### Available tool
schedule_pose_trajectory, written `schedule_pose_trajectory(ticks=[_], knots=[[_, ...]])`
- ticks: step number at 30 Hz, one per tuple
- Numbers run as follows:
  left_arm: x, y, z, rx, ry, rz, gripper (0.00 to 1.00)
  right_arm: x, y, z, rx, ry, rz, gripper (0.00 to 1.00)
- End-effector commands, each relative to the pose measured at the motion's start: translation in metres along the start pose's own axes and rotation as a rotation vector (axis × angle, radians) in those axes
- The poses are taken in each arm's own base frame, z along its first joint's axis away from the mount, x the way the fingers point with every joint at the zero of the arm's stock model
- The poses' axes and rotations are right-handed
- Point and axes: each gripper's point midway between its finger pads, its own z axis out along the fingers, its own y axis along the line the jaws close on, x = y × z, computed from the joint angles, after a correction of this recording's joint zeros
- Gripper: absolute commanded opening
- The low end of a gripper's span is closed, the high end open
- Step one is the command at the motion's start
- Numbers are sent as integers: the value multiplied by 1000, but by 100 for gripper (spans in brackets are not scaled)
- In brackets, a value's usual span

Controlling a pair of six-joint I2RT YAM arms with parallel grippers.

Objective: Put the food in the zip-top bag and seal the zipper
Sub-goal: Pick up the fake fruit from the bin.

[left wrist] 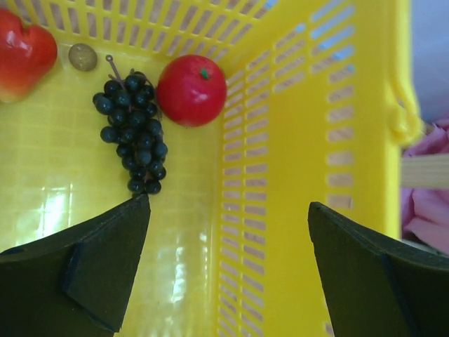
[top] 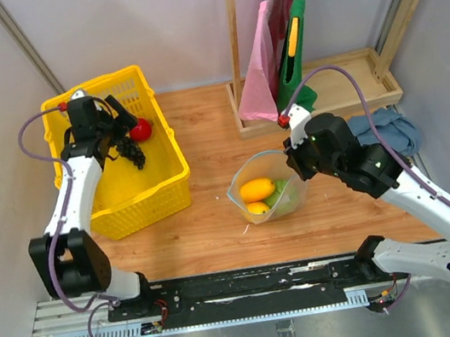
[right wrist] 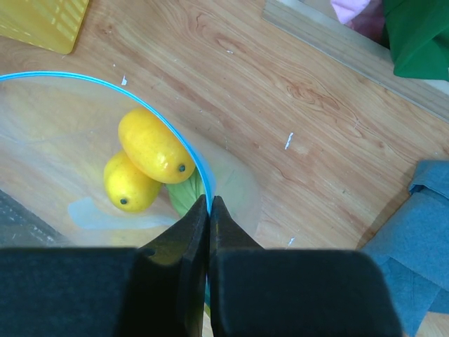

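Zip-top bag rim btwn clamped R jaws.

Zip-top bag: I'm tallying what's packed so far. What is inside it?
An orange-yellow mango and a yellow piece lie inside the zip-top bag. A green item sits beside them, partly covered by the right gripper, shut on the bag's mouth edge.

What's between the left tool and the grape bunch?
Only bare floor of the yellow basket, as the left wrist view shows; the left tool is open, not touching the grape bunch.
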Motion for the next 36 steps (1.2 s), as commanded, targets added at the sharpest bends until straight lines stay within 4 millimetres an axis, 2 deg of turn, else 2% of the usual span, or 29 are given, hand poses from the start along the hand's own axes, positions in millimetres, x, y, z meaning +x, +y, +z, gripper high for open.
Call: schedule_pose_trajectory(ticks=[1, 4, 9, 15, 19, 24, 29, 36], knots=[[-16, 5, 40, 28, -43, -105, 97, -6, -4, -3, 6, -43, 6, 3], [-16, 15, 70, 6, -38, -110, 96, -6, -3, -2, 0, -45, 6, 3], [0, 29, 123, -34, 20, -131, 95, -4, -1, 1, -7, -45, 6, 3], [8, 37, 166, -42, 30, -136, 95, -3, -1, 2, -10, -40, 4, 3], [23, 40, 191, -39, 80, -129, 94, 0, -1, 5, -8, -31, -1, 3], [41, 46, 212, -37, 117, -132, 94, 1, 0, 7, -14, -25, -5, 3], [73, 51, 225, -14, 205, -155, 94, 1, 0, 9, -10, -22, -7, 3], [89, 54, 236, 10, 233, -131, 92, 3, 1, 10, -16, -15, -7, 3]])
